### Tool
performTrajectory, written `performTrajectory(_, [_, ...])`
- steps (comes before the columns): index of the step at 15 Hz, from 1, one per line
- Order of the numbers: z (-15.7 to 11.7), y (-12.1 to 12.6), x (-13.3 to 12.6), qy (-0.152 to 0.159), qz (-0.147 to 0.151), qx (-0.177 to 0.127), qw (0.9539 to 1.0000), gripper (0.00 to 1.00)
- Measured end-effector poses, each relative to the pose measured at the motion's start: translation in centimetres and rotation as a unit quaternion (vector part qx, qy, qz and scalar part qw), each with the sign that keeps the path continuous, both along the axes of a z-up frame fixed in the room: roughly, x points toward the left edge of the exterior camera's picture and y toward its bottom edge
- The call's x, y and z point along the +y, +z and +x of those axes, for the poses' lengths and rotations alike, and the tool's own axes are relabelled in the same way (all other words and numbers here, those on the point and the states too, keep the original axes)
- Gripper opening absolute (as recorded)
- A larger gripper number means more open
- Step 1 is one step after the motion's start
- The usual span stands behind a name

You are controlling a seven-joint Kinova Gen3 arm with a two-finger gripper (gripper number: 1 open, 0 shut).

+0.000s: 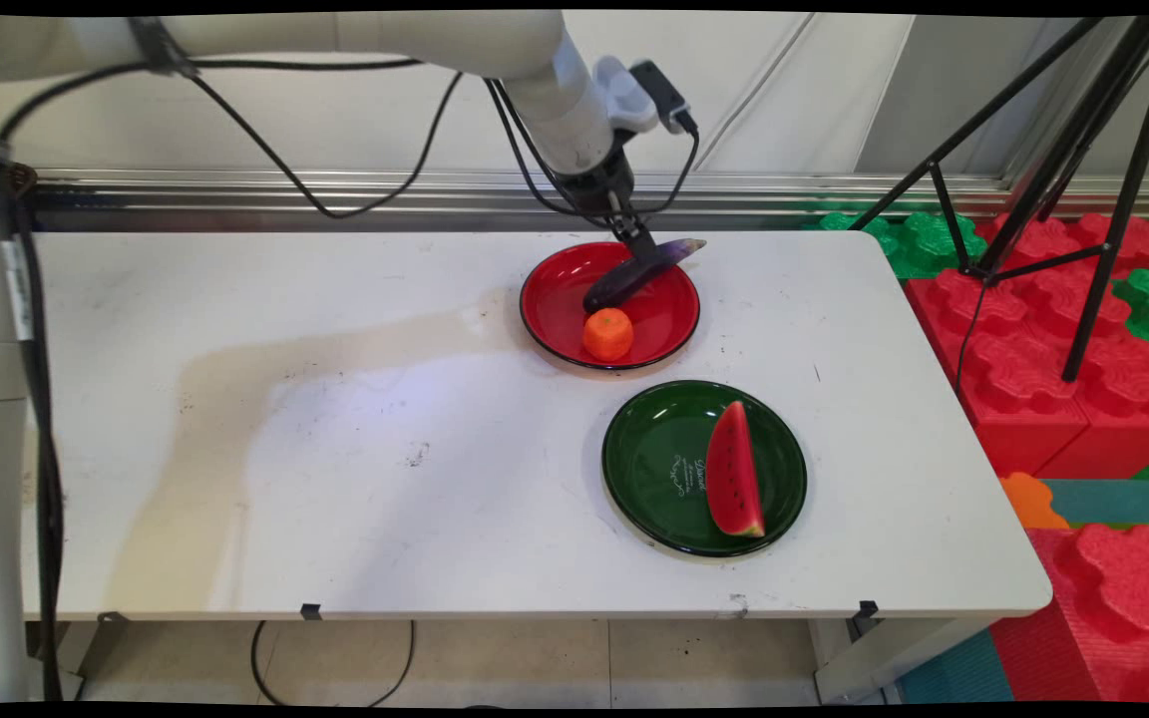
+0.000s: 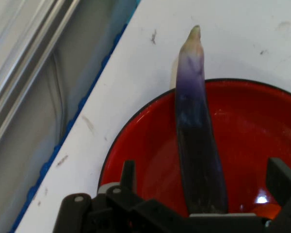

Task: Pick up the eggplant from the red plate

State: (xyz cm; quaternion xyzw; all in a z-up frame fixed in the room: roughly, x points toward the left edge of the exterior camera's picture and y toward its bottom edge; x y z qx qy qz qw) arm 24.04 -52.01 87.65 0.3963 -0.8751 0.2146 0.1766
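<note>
Fingers (image 1: 637, 242) spread around eggplant (image 1: 639, 272) lying across red plate (image 1: 555, 299).

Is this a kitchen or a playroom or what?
Probably a robot test room, not a kitchen. The food looks like toys: an eggplant and orange on a red plate. Foam play blocks and a camera tripod stand beside the white table.

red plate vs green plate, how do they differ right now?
The red plate holds two things, an eggplant and an orange; the green plate holds only a watermelon slice. The red plate sits farther back near the wall, the green plate nearer the front edge. The gripper is at the eggplant over the red plate; nothing is near the green one. Both are round, glossy and flat on the table.
</note>
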Motion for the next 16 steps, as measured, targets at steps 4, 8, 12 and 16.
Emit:
performTrajectory(4, [-0.2,-2.4,-1.5,0.002,0.018,-0.006,0.9998,1.0])
performTrajectory(8, [-0.4,-4.2,-2.3,0.003,0.03,-0.009,0.9995,1.0])
performTrajectory(12, [-0.5,-5.8,-3.1,0.008,0.037,-0.007,0.9992,1.0])
performTrajectory(16, [-0.5,-6.1,-3.6,0.015,0.032,-0.003,0.9994,0.0])
